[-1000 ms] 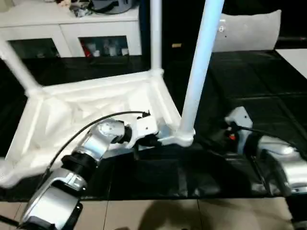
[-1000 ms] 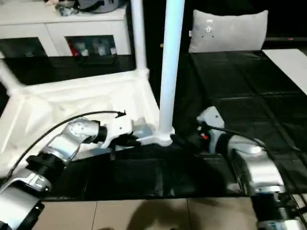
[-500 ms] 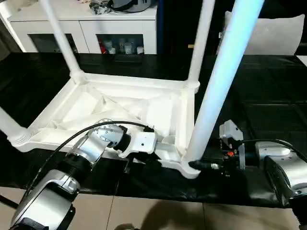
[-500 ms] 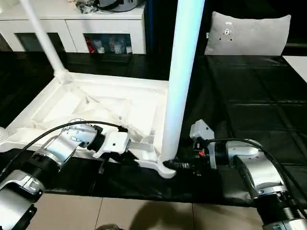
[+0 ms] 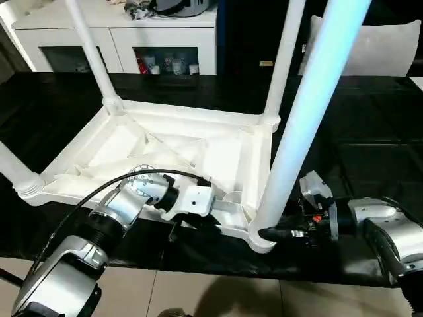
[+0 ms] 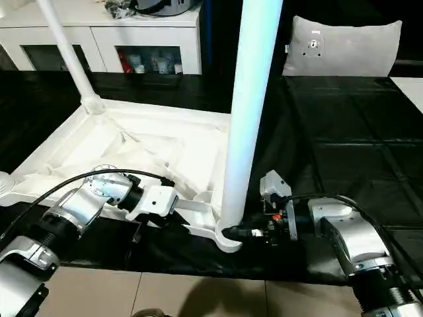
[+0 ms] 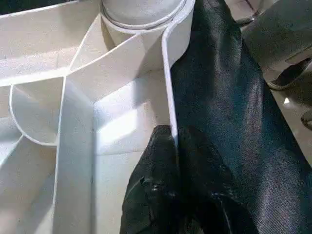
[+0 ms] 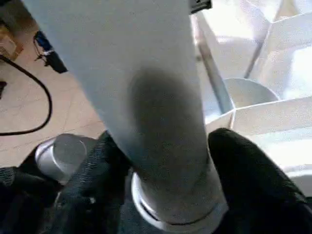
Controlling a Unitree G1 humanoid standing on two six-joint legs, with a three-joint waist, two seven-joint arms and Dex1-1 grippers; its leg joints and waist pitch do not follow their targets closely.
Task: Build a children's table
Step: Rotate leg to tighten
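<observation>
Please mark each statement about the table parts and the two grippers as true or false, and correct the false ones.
1. The tabletop lies with its ribbed underside up. True.
2. The left gripper pinches the tabletop's rim. True.
3. The right gripper holds a leg lying flat on the work surface. False: its fingers flank the near leg, which stands in a corner socket.
4. Only one leg stands in the tabletop. False: at least three stand.

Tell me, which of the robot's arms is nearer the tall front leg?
Right. Its fingers flank the leg's base; the left gripper pinches the tabletop's rim beside it.
</observation>
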